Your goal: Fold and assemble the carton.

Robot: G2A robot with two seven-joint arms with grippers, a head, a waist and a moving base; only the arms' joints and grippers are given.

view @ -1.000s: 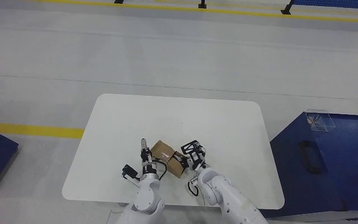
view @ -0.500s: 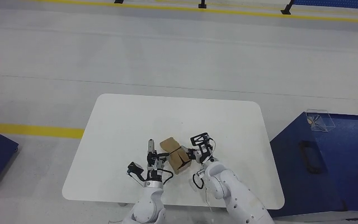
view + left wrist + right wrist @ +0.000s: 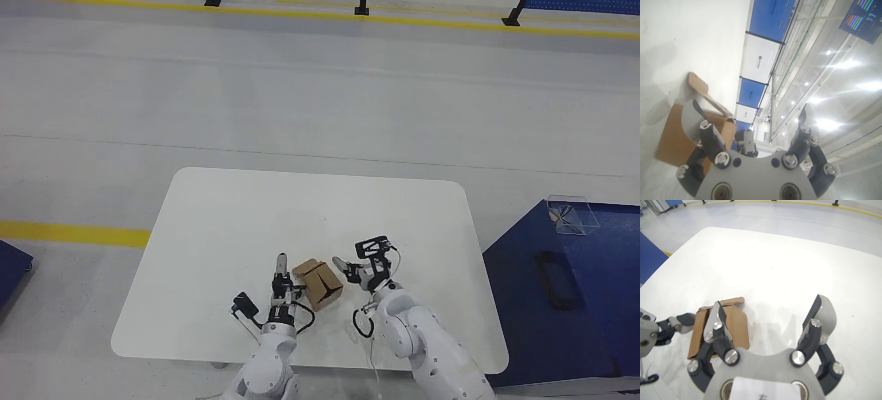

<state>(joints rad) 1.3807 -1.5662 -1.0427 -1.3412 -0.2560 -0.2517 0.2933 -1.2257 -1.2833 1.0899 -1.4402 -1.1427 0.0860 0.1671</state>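
Carton (image 3: 318,283) is sitting near the worktop (image 3: 300,205) front edge, seemingly mid flap-folding, with left end effector (image 3: 747,108) and right end effector (image 3: 768,303) both flanking it spread apart, probably needing the loose flap pushed shut next.

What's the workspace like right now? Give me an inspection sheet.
Surface: white table, rounded corners.
Job's things: brown carton on the table's near side, between the tools, one flap sticking out.
Clutter: nothing seen.
Grippers: left tool open, one finger beside the carton; right tool open, one finger over it; contact unclear.
Cables: dark cable loop at the right wrist, off the carton.
Surroundings: pale floor, yellow line, blue platform on the robot's right.
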